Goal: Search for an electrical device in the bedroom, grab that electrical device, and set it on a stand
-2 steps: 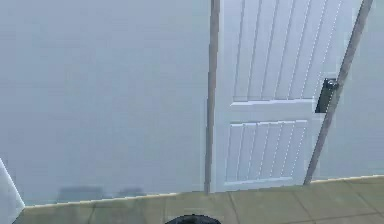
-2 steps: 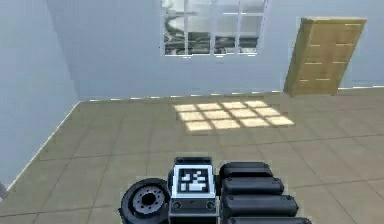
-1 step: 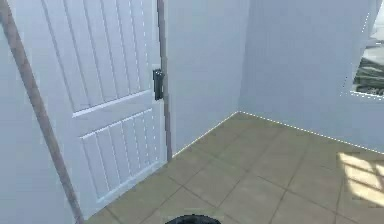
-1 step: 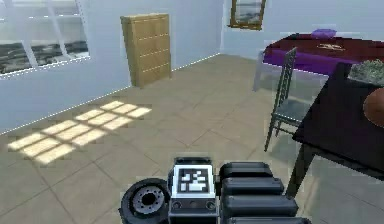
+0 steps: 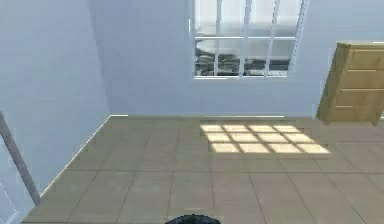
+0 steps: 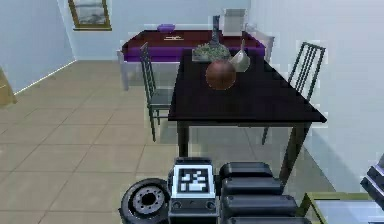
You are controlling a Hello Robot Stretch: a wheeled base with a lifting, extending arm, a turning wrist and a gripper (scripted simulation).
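The gripper (image 6: 148, 200) sits low, near a dark table (image 6: 250, 100) carrying a round brown vase (image 6: 220, 74). We cannot tell whether the fingers hold anything, nor where the electrical device is.

No words or numbers can be read. At six o'clock in the arm side view, a white square (image 6: 193, 181) on the arm (image 6: 250, 190) bears black block marks, seemingly a code pattern, not lettering.
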